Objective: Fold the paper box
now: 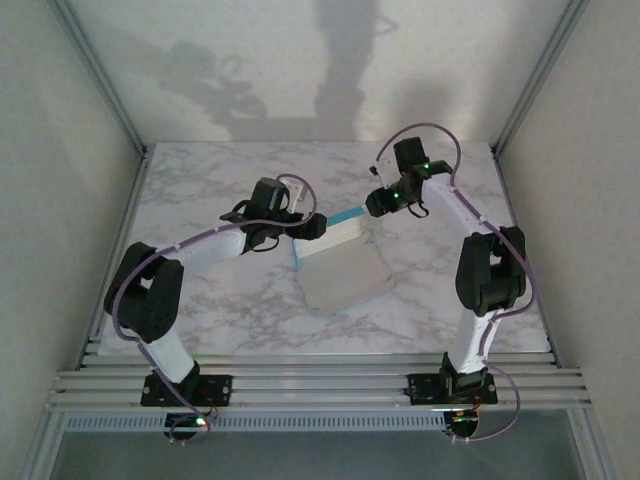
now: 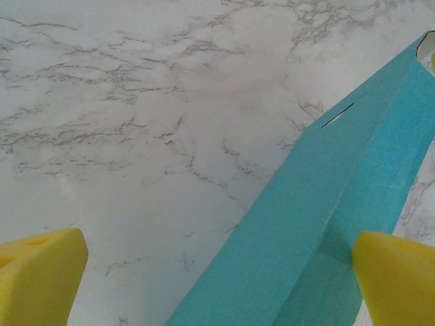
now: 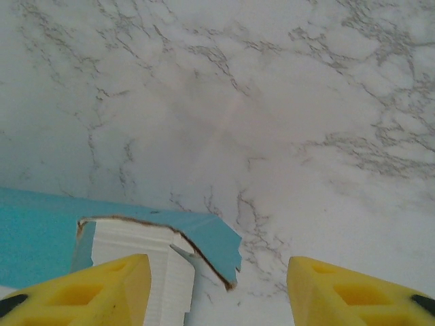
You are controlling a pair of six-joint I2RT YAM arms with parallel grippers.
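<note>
- Left wrist view: the left fingers [image 2: 41, 275] are spread as wide as they go, one yellow pad in each lower corner, and pinch nothing.
- A raised turquoise flap [image 2: 319, 224] of the paper box [image 1: 345, 275] runs up between them, close against the pad in the lower right corner. That pad looks placed to brace the flap or push it over along its crease.
- In the right wrist view the right fingers [image 3: 92, 292] are also parted. The flap's ragged end lies just ahead of one pad, and bare bench [image 3: 272, 102] shows in the gap. I judge they are lined up to close on that end rather than gripping it.
- From above, the box lies off-white side up at mid-bench between the two arms. Its turquoise flap is lifted at the far edge and reaches toward the right fingers.
</note>
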